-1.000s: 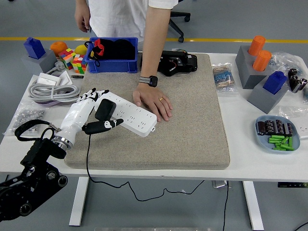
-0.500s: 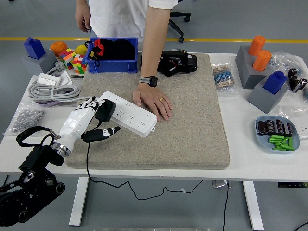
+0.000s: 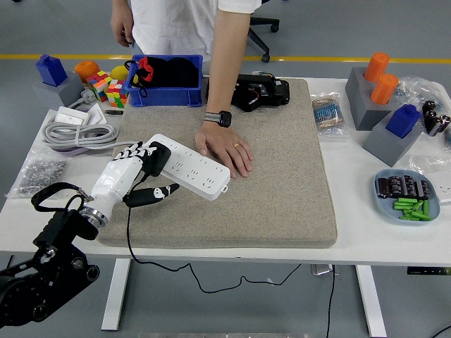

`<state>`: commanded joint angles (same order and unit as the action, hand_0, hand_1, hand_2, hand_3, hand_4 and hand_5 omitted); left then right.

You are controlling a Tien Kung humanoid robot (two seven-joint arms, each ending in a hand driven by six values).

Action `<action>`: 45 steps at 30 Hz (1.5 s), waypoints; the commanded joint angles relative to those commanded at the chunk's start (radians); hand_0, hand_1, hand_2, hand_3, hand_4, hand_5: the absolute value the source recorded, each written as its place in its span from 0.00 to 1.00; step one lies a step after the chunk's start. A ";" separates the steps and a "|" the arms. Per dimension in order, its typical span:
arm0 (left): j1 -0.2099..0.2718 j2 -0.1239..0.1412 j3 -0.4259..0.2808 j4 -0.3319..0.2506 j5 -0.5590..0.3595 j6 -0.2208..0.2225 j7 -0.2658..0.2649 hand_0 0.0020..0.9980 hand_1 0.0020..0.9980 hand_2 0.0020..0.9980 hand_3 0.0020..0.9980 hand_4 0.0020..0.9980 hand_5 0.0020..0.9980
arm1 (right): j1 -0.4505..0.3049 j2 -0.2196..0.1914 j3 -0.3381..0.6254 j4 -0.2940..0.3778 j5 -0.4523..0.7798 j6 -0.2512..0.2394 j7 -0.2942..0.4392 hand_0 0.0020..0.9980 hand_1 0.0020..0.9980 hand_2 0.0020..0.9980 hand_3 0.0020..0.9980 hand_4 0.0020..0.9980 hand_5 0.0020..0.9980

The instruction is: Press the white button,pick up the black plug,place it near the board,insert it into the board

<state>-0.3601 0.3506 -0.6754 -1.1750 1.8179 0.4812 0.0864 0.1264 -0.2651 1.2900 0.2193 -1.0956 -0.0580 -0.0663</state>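
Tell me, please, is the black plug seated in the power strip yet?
Cannot tell: the left hand holds the black plug on the power strip, hiding its prongs.

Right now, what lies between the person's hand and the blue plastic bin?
Head view: only bare grey felt mat between the person's hand and the blue bin; the forearm passes above.

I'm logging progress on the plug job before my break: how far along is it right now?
The black plug is already picked up: the left hand has its fingers against it and holds it at the left end of the white power strip, which a person's hand steadies on the mat. Whether the plug is fully seated cannot be told. Whether the white button was pressed cannot be told either.
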 joint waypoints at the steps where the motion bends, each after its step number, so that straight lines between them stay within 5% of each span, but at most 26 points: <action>1: -0.005 -0.003 0.004 0.004 0.001 -0.001 0.004 1.00 1.00 0.95 0.90 0.91 0.73 | 0.000 0.000 0.000 0.000 0.000 0.000 0.000 0.61 0.58 0.57 0.58 0.65 0.39; 18: -0.078 -0.041 0.053 0.079 -0.016 -0.020 0.028 1.00 1.00 0.95 0.89 0.91 0.73 | 0.000 -0.001 -0.005 0.000 0.004 -0.001 0.001 0.61 0.58 0.57 0.58 0.65 0.39; 25: -0.079 -0.036 0.032 0.064 -0.026 -0.010 0.013 1.00 1.00 0.95 0.88 0.91 0.73 | 0.000 -0.001 0.000 -0.001 0.003 -0.002 0.002 0.61 0.57 0.57 0.58 0.65 0.39; 36: -0.054 -0.017 -0.076 -0.017 -0.045 0.042 -0.042 1.00 1.00 0.95 0.90 0.90 0.73 | 0.001 0.001 0.000 0.001 0.001 -0.002 0.003 0.61 0.57 0.57 0.58 0.65 0.39; 45: -0.024 -0.029 -0.226 -0.035 -0.032 0.043 -0.036 1.00 1.00 0.96 0.91 0.90 0.73 | 0.001 0.002 0.002 0.000 0.001 -0.002 0.002 0.61 0.57 0.57 0.58 0.65 0.39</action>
<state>-0.3840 0.3219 -0.9018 -1.2100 1.7856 0.5245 0.0504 0.1272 -0.2634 1.2921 0.2194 -1.0947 -0.0599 -0.0639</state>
